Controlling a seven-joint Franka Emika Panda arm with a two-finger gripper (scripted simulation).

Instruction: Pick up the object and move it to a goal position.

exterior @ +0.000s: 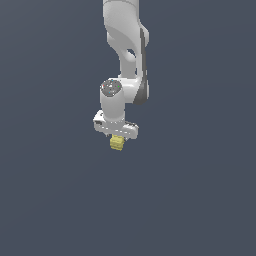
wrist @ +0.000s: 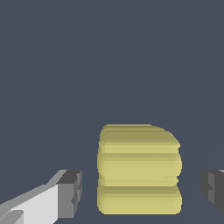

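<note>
In the exterior view nothing but flat slate-grey ground shows on every side: no edge, corner or rim of a carrying surface is visible, and wide bare room lies to the exterior view's left and right of the arm point(exterior: 127, 55), which comes down from the top of the picture.

The gripper point(exterior: 116, 137) points downward at the middle of the scene, its white bar running crosswise. The object point(exterior: 117, 144), a small pale-yellow ridged lump, sits directly beneath the bar and is narrower than it.

In the wrist view, one dark finger pad point(wrist: 70, 192) stands apart from the object point(wrist: 139, 170), then comes the yellow lump with its three rounded layers stacked flat, then another gap, then the second pad point(wrist: 213, 189). The jaws are spread, touching neither side. The object's ridges run across the gap, from one finger toward the other.
</note>
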